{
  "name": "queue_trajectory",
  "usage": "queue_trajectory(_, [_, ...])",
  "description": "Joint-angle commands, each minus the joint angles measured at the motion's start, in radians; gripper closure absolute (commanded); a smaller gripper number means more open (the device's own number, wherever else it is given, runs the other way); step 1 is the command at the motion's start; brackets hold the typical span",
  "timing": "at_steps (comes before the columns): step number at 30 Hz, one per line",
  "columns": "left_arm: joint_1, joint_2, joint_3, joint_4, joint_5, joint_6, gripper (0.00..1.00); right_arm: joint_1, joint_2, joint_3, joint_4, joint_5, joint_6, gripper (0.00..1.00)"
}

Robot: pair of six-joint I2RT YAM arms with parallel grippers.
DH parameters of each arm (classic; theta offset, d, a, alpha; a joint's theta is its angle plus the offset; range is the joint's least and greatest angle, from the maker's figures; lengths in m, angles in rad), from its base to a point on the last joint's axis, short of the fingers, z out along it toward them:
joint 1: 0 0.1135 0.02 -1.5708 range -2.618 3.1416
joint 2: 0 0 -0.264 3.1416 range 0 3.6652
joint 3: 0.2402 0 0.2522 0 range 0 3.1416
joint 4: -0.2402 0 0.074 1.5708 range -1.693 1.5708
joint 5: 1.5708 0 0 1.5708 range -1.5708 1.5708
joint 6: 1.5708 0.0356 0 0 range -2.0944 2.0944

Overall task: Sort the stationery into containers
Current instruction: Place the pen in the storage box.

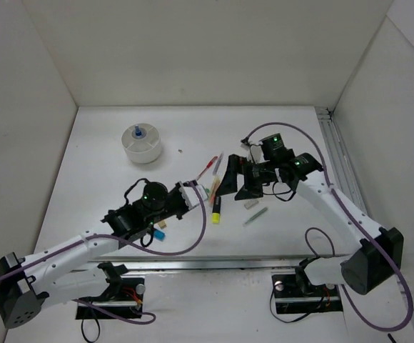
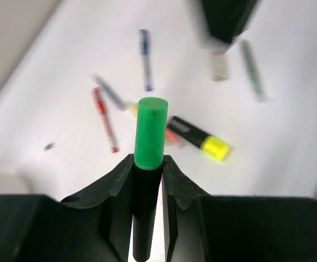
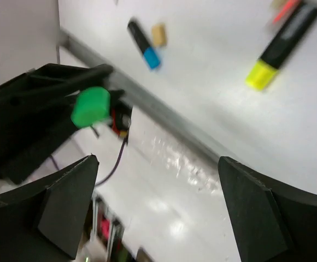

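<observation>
My left gripper (image 2: pixel 148 161) is shut on a black highlighter with a green cap (image 2: pixel 150 131), which sticks out past the fingertips above the table. The same green cap (image 3: pixel 91 106) shows in the right wrist view, facing my right gripper (image 3: pixel 158 160), which is open and holds nothing. In the top view the left gripper (image 1: pixel 191 191) and right gripper (image 1: pixel 237 187) are close together mid-table. On the table lie a yellow-ended highlighter (image 1: pixel 215 209), a blue-ended highlighter (image 1: pixel 159 232), a red pen (image 1: pixel 207 168), a blue pen (image 2: pixel 145 59) and a grey-green pen (image 1: pixel 255 216). The white bowl (image 1: pixel 141 146) stands at the back left.
A beige eraser (image 3: pixel 158 34) lies beside the blue-ended highlighter (image 3: pixel 144 43). A small pale block (image 2: pixel 219 65) lies under the right gripper's fingers. White walls close in the left, back and right. A metal rail (image 1: pixel 339 164) runs along the right edge.
</observation>
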Motion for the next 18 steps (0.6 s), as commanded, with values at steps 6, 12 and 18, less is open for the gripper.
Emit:
queue_trajectory(6, [0.332,-0.081,-0.004,0.316,-0.315,-0.341,1.00,-0.187,-0.191,0.025,0.005,0.347,0.015,0.10])
queue_trajectory(12, [0.580,0.023,0.074,0.382,-0.414,-0.503,1.00,-0.267,-0.211,-0.004,0.005,0.361,-0.031,0.10])
queue_trajectory(18, [0.787,0.240,0.232,0.410,-0.403,-0.610,1.00,-0.336,-0.208,-0.035,0.006,0.366,-0.060,0.10])
